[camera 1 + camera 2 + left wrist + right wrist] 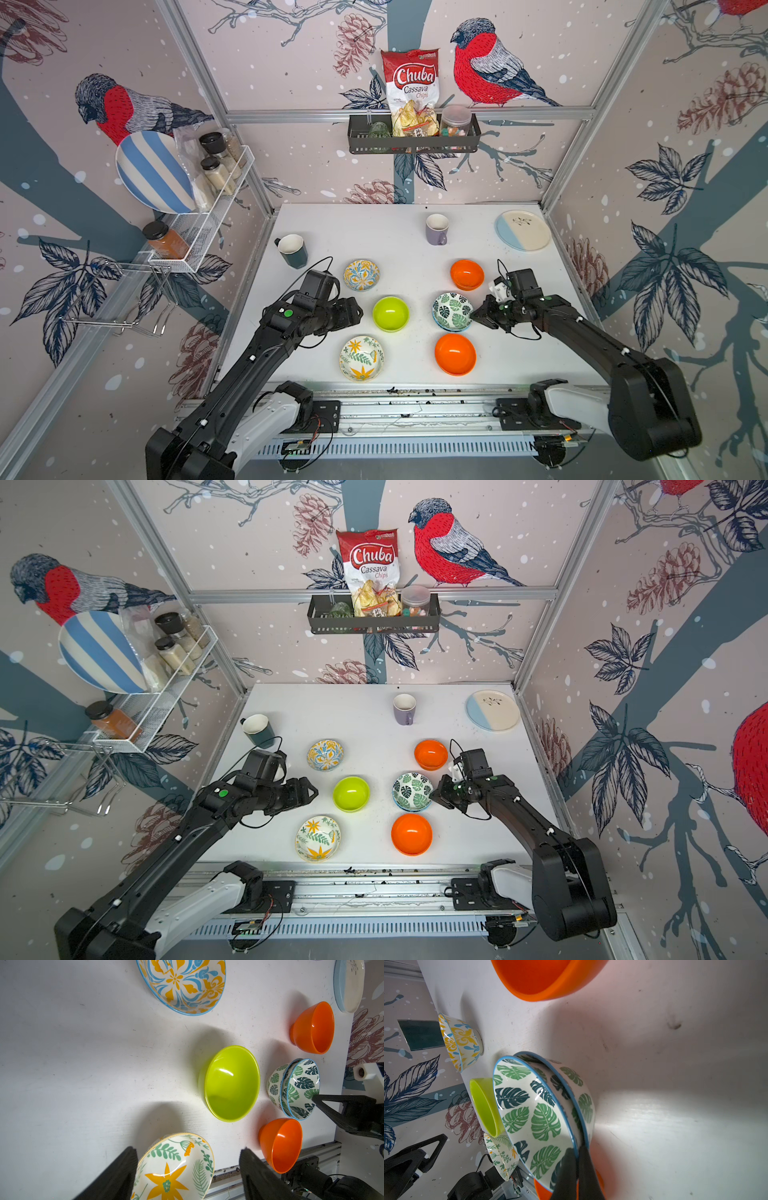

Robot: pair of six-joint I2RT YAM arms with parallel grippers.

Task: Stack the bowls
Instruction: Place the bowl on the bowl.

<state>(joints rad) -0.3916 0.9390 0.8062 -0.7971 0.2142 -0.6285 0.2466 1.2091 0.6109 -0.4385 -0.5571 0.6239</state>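
Centre lane open, narrowest btwn lime bowl (390,313) & stacked leaf bowls (453,311).

Both top views are bright and evenly lit from overhead; the white table (407,232) is nearly shadowless. Small white glints sit in the lime green bowl (390,313) and the orange bowl (455,354), lower middle of the frame. Toward the corners the wallpaper (685,187) stretches, a wide-lens warp. Through my left wrist camera my left fingers (116,1176) are dark, soft blurs, while the bowls beyond are sharp and throw soft grey shadows. Through my right wrist camera my right fingers (588,1172) blur too, a bright patch washes out the table, and thin glare streaks the leaf bowl (533,1109).
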